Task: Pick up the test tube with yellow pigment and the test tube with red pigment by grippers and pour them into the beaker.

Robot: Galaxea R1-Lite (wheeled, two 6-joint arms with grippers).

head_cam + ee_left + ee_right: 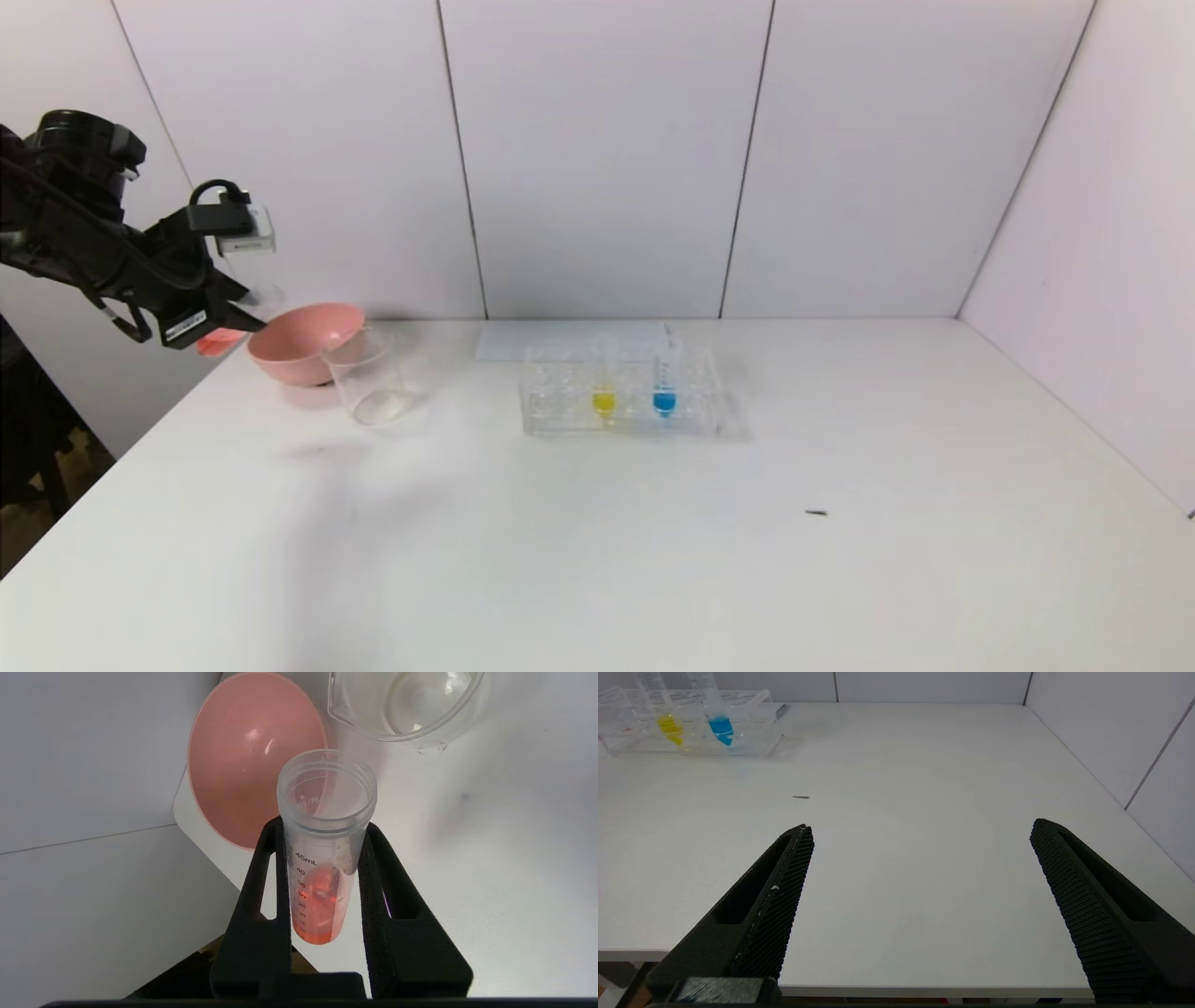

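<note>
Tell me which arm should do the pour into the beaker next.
Left. The left gripper is already shut on the red tube, held near the pink bowl and beaker. The right gripper is open, empty, and off at the table's near edge.

Your left arm reaches in from the far left, raised above table height, its wrist angled down toward the table's left edge. Your left gripper (322, 882) is clamped on the red tube (322, 858), both flat black jaws pressed against its sides, the tube's open mouth sticking out past the fingertips. Your right gripper (920, 833) is raised at the near table edge, jaws spread wide, holding nothing.
</note>
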